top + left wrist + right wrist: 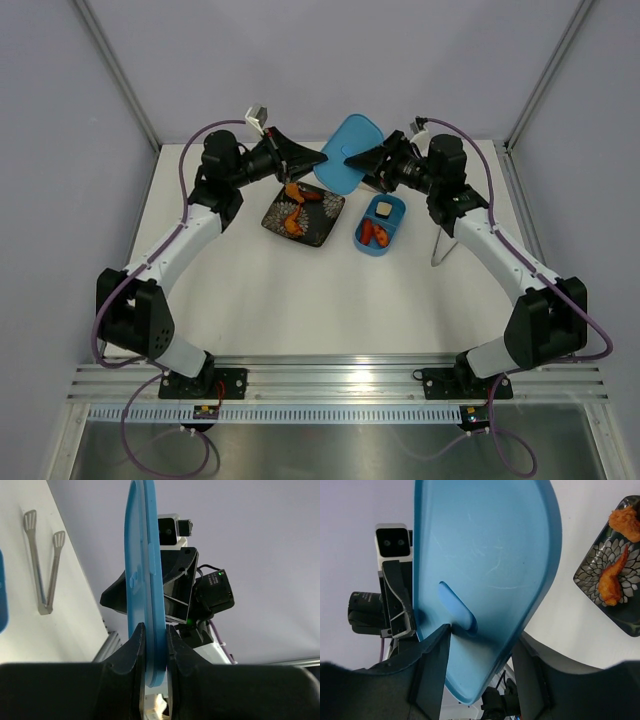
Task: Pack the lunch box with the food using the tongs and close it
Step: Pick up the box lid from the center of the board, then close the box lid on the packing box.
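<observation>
Gripping the blue lid (pixel 142 555) by its lower edge, left fingers (pixel 135 645) pressed tight against both faces, the left gripper (pixel 155 630) nearly closed around that thin rim. Raised well above the table (pixel 300 300), lid (pixel 350 150) standing on edge between the two arms, left gripper (pixel 305 160) on one side and right gripper (pixel 352 158) on the other, tips almost meeting. From the right wrist, looking onto the broad inner face of the lid (pixel 485 555), right gripper (pixel 480 645) about half open with the lid between its fingers (pixel 432 665) – one finger up against the raised tab, the other just beside the curved edge with a sliver of light showing. Cannot tell whether that side has a real hold or only brackets the lid.

Below and slightly right of the lid, sitting on the table uncovered: the lunch box (pixel 375 250), with orange-red food (pixel 373 233) in its near part and a pale beige block (pixel 383 208) in its far part. Just to its left, touching or nearly so, the black patterned plate (pixel 325 215) with more orange pieces (pixel 292 222) lying on it – same plate (pixel 592 570) visible at the edge of the right wrist view.

Lying flat on the table, well apart from both grippers: the tongs (pixel 440 250), under the right forearm, arms spread in a narrow V (pixel 42 565)
</observation>
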{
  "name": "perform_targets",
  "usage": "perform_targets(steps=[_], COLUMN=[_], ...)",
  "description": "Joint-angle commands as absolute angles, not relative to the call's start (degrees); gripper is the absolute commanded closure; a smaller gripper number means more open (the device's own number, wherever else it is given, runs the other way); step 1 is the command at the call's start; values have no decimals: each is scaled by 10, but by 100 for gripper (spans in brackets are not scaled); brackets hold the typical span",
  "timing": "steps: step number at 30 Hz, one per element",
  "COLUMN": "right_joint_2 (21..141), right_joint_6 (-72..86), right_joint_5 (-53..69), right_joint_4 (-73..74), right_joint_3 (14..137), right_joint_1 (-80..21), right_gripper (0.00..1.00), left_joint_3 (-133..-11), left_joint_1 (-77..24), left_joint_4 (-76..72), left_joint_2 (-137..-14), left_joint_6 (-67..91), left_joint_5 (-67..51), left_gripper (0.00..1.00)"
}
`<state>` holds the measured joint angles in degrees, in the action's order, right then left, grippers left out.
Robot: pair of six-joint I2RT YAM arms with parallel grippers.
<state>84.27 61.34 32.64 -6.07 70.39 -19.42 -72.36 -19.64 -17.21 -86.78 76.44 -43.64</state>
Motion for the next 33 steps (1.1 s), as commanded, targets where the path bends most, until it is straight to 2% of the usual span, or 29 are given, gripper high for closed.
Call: perform_targets(steps=[1, 12, 19, 24, 26, 27, 30, 31, 32, 33], right_joint_2=[816, 799, 788, 795, 797, 797, 798, 799, 799, 801], right_joint_6=[633, 632, 628, 629, 628, 629, 621, 615, 600, 592], right_joint_5=[335, 333, 321, 322, 322, 322, 322, 320, 318, 317], right_joint_4=[-136, -146, -136, -141, -142, -140, -123, -113, -81, -64], right_joint_3=[693, 707, 703, 713, 715, 718, 725, 729, 741, 748], right_joint_1=[-196, -196, -196, -196, -196, -196, -196, -196, -195, -193], right_gripper=[44, 50, 59, 81, 86, 97, 100, 100, 100, 100], left_joint_3=[-715, -669, -665, -676, -676, -677, -688, -693, -702, -706], left_joint_1=[-191, -176, -165, -163, -163, -163, -163, -163, -163, -163], left_joint_4=[-283, -396, -410, -405, -399, -394, -358, -340, -303, -283], left_joint_2=[-869, -901, -911, -919, -919, -918, -918, -916, -913, -905], left_joint_6=[831, 916, 926, 926, 922, 918, 894, 871, 855, 840], left_joint_5=[-476, -475, -473, -476, -477, -479, -488, -491, -491, -489], left_gripper=[100, 100, 100, 100, 100, 100, 99, 90, 61, 43])
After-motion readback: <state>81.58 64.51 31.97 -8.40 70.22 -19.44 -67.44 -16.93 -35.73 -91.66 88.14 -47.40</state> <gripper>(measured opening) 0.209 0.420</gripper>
